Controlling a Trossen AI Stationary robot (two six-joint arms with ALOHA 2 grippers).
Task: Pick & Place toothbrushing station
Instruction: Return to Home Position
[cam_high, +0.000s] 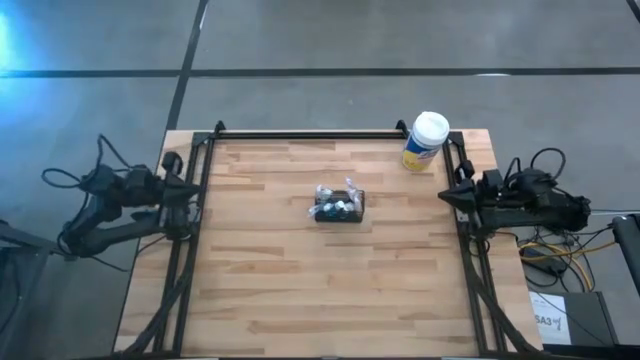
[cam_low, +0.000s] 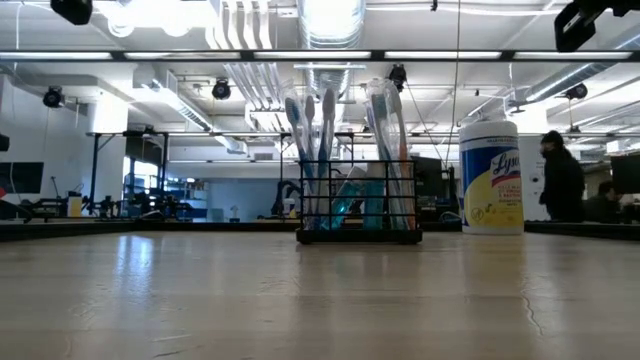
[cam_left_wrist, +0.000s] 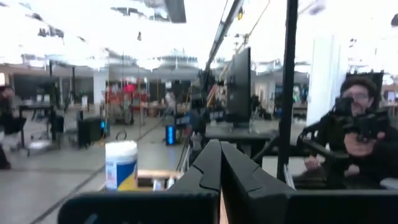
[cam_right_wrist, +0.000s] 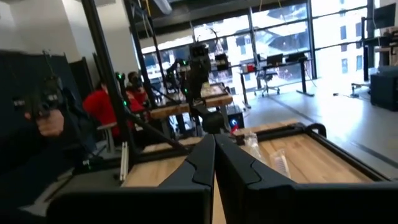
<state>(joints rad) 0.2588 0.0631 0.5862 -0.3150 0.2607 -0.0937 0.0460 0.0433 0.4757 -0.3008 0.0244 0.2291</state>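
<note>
The toothbrushing station (cam_high: 339, 205), a small black mesh caddy, stands on its base in the middle of the wooden table; several toothbrushes stand upright in it (cam_low: 358, 170). My left gripper (cam_high: 196, 189) is shut and empty at the table's left edge, its fingers together in the left wrist view (cam_left_wrist: 219, 163). My right gripper (cam_high: 443, 196) is shut and empty at the table's right edge, its fingers together in the right wrist view (cam_right_wrist: 214, 155). Both are far from the caddy.
A white-lidded, yellow-labelled round canister (cam_high: 425, 141) stands at the table's far right corner, also in the low view (cam_low: 491, 177). A black frame (cam_high: 310, 134) runs along the table's far and side edges. People show in the room beyond (cam_left_wrist: 364, 134).
</note>
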